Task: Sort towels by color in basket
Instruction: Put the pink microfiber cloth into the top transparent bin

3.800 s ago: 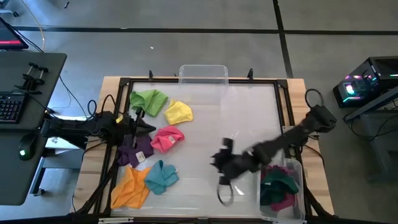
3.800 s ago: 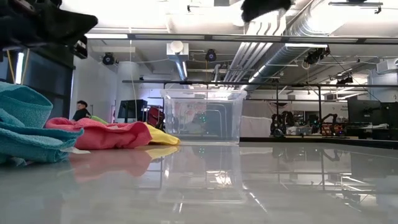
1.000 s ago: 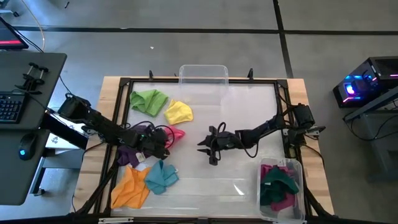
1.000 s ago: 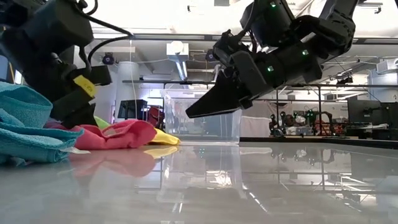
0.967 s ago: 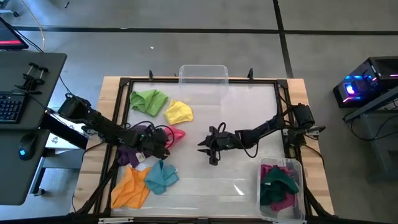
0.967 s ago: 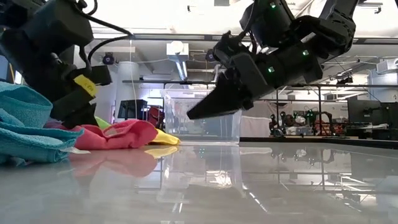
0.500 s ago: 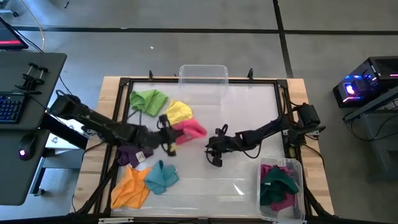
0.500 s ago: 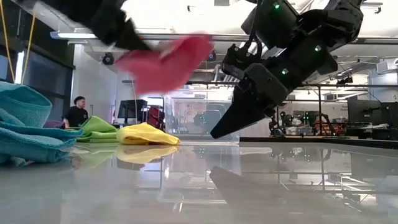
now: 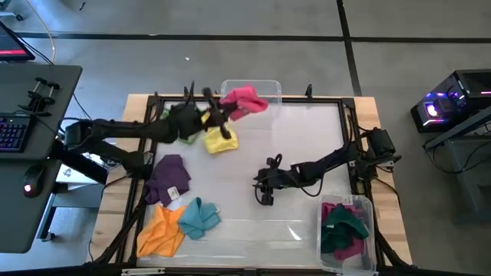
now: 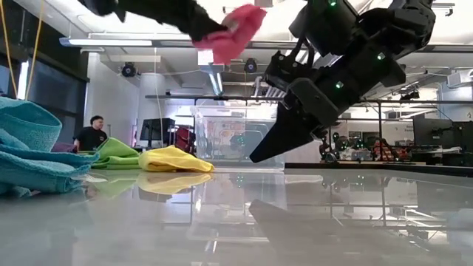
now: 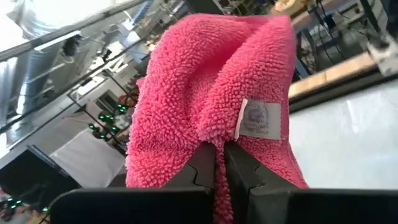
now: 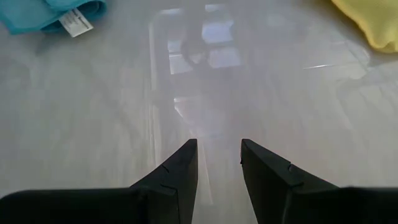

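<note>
My left gripper (image 9: 220,113) is shut on the pink towel (image 9: 245,100), high over the table's far edge beside the clear basket (image 9: 251,87). The towel also shows in the low view (image 10: 238,29). My right gripper (image 9: 264,186) is open and empty, low over the middle of the table. The yellow towel (image 9: 221,140), purple towel (image 9: 169,178), orange towel (image 9: 159,231) and teal towel (image 9: 200,218) lie on the table's left half. The light green towel (image 10: 118,151) is mostly hidden under my left arm in the high view. No grey towel shows. My left gripper pinches a bunched fold of the pink towel (image 11: 214,138) between its two fingers, just beside the towel's white label (image 11: 260,118). The fingers reach from the table's left. The towel is lifted clear of the table and bulges out beyond the fingertips.
A second clear basket (image 9: 367,211) at the near right corner holds the dark green towel (image 9: 343,222) and the magenta towel (image 9: 349,247). The table's middle and right half show bare glossy surface. A person (image 10: 90,133) sits in the room far behind.
My left gripper has lifted the pink towel off the table and carried it up and toward the far edge, to beside the clear basket there. The yellow and light green towels have stayed where they were. My right gripper has shifted slightly toward the far edge and come further down.
</note>
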